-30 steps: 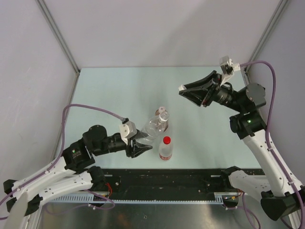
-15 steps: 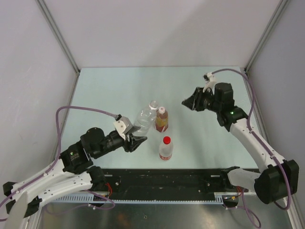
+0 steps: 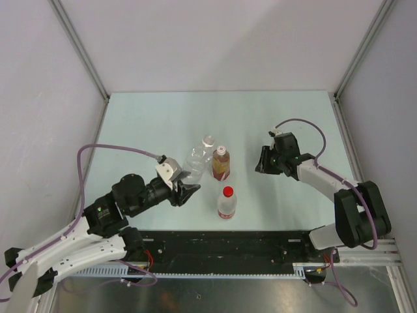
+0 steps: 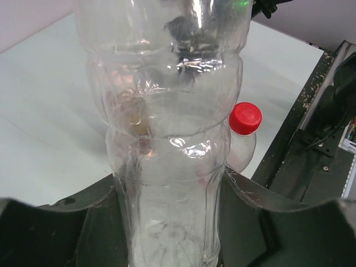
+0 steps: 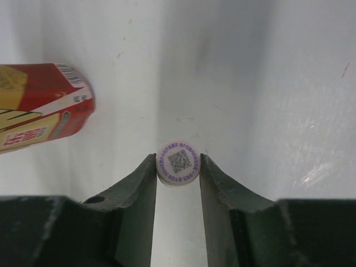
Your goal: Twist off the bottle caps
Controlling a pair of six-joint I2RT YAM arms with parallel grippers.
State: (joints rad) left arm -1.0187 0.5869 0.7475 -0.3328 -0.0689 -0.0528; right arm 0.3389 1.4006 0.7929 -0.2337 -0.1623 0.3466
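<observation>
My left gripper (image 3: 185, 190) (image 4: 169, 194) is shut on the lower body of the plain clear bottle (image 3: 197, 161) (image 4: 167, 111), which leans away toward its open neck (image 3: 208, 140). To its right stands the amber bottle (image 3: 221, 167), whose red-and-yellow label (image 5: 39, 108) shows in the right wrist view. In front stands the bottle with the red cap (image 3: 228, 191) (image 4: 245, 118). My right gripper (image 3: 261, 162) (image 5: 178, 164) is low over the table, right of the amber bottle, opening around a loose white cap (image 5: 178, 163) with a printed code on its face.
The pale green table (image 3: 163, 117) is walled at the back and both sides. A black rail (image 3: 228, 244) runs along the near edge, also in the left wrist view at right (image 4: 311, 139).
The right arm has swung from high at the back right down to the table beside the amber bottle. My left gripper has shifted the clear bottle a little to the left.
</observation>
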